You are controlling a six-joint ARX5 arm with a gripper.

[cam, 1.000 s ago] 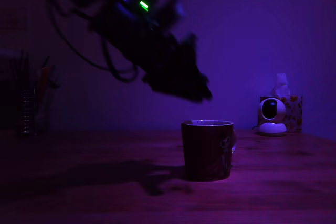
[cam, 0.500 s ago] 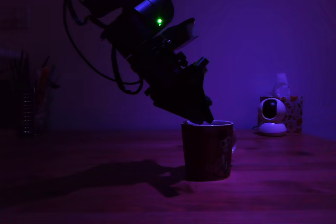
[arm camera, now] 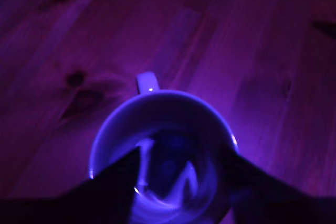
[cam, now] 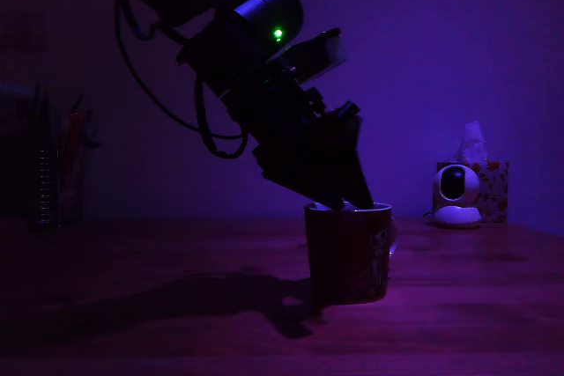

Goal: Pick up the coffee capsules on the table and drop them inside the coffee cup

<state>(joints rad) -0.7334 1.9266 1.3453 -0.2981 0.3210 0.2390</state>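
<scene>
Dim purple scene, pen holder (cam: 55, 173) standing far left in the exterior view, dark pincer (cam: 346, 202) dipping into the coffee cup (cam: 347, 253) mid-bench (cam: 159, 323), jaws apart, dark capsule (arm camera: 168, 167) seemingly lying inside the cup, white camera (cam: 456, 195) and tissue box (cam: 490, 187) sitting far right.

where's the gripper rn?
The gripper sits at the coffee cup mouth, centre-right in the exterior view; the wrist view shows its fingers dipping inside the rim.
</scene>
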